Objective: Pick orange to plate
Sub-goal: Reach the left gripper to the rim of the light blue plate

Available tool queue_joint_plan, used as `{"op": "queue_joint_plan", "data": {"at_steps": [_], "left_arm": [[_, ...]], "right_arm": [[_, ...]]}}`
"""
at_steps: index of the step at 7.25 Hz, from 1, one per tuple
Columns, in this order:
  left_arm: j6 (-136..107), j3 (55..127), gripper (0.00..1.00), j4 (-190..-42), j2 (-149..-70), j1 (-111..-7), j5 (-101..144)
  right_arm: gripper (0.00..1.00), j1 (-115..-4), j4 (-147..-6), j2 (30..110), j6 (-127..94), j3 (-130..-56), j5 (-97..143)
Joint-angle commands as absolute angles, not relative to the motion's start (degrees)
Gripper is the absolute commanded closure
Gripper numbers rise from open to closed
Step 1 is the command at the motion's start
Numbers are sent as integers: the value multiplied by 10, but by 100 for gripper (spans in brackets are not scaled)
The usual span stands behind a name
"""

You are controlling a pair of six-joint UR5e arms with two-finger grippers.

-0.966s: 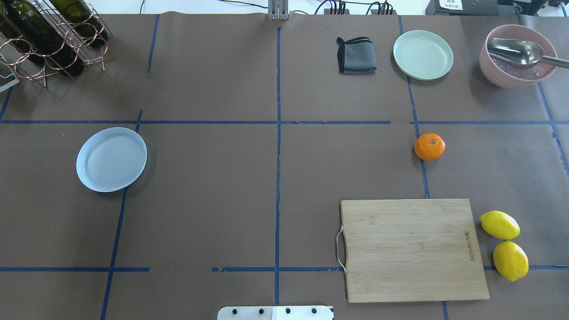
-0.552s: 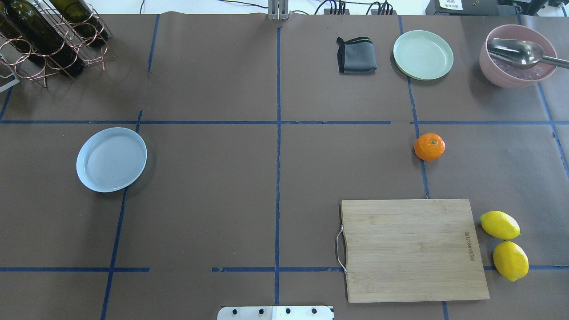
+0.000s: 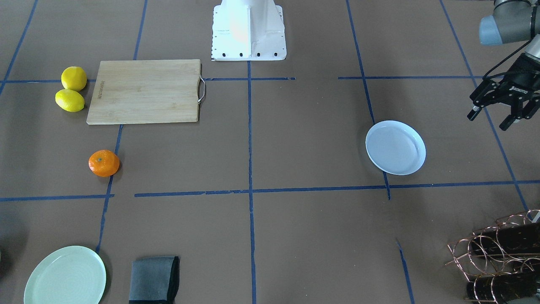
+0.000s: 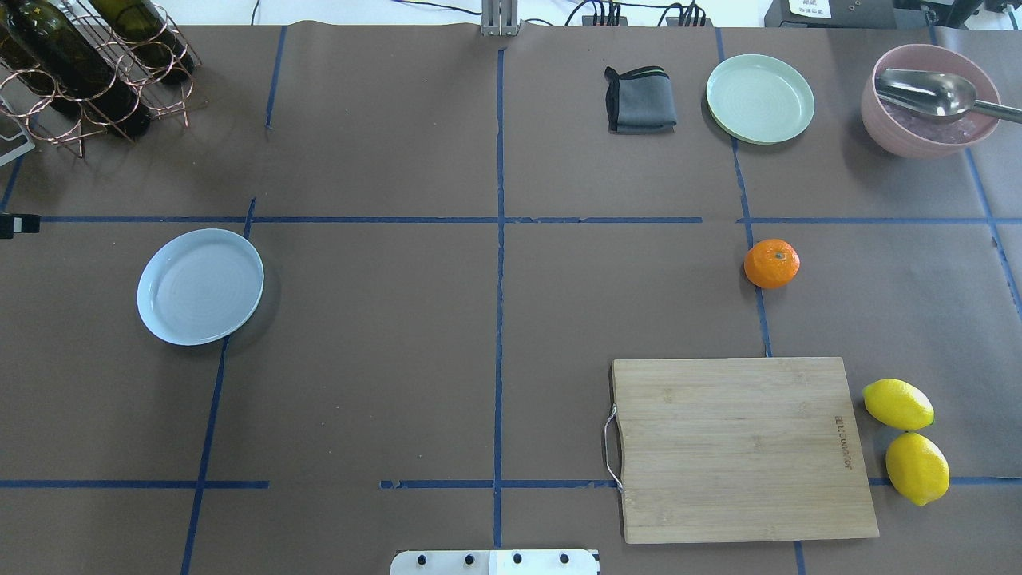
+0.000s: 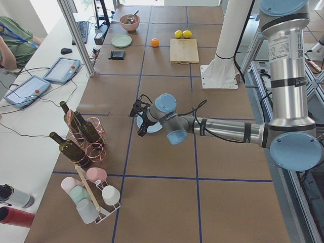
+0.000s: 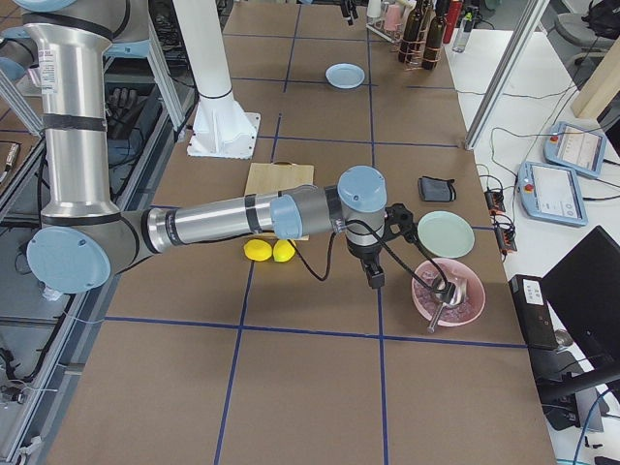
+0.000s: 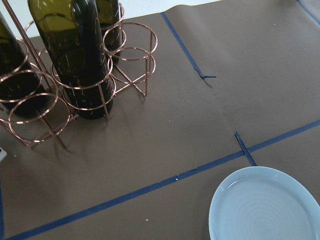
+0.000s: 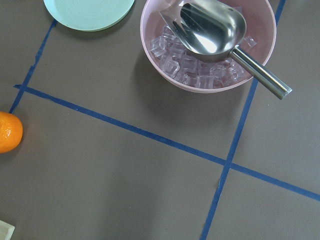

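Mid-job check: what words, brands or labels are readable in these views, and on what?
"ROBOTIQ", last letters unsure: on the left gripper body, front-facing view.
Cutting board: burned-in brand by one edge, too blurred to read.
Sticker on the left arm: too small to read.

Matt brown table paper [image 4: 359,359], wooden cutting board [image 4: 742,447], shiny metal scoop [image 8: 210,30], smooth glossy plate [image 4: 200,286], grey cloth [image 4: 641,100].

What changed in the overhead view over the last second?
Left end effector has edged in at the overhead view's left edge, level with the tape line beyond the plate; it was out of frame before. It is open and holds nothing. Orange, lemons and cutting board have not moved.
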State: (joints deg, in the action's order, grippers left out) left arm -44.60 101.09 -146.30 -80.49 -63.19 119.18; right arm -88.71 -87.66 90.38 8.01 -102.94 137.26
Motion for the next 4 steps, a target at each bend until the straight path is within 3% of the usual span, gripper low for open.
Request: {"op": "queue_joint_plan", "data": {"at_steps": [1, 4], "left_arm": [[-595, 1008, 22, -1463, -797, -533, 1075], [-699, 972, 23, -1498, -798, -434, 981]], "right_arm": [[0, -888, -876, 904, 80, -1029, 1372], [0, -888, -876, 908, 80, -1033, 1373]]}}
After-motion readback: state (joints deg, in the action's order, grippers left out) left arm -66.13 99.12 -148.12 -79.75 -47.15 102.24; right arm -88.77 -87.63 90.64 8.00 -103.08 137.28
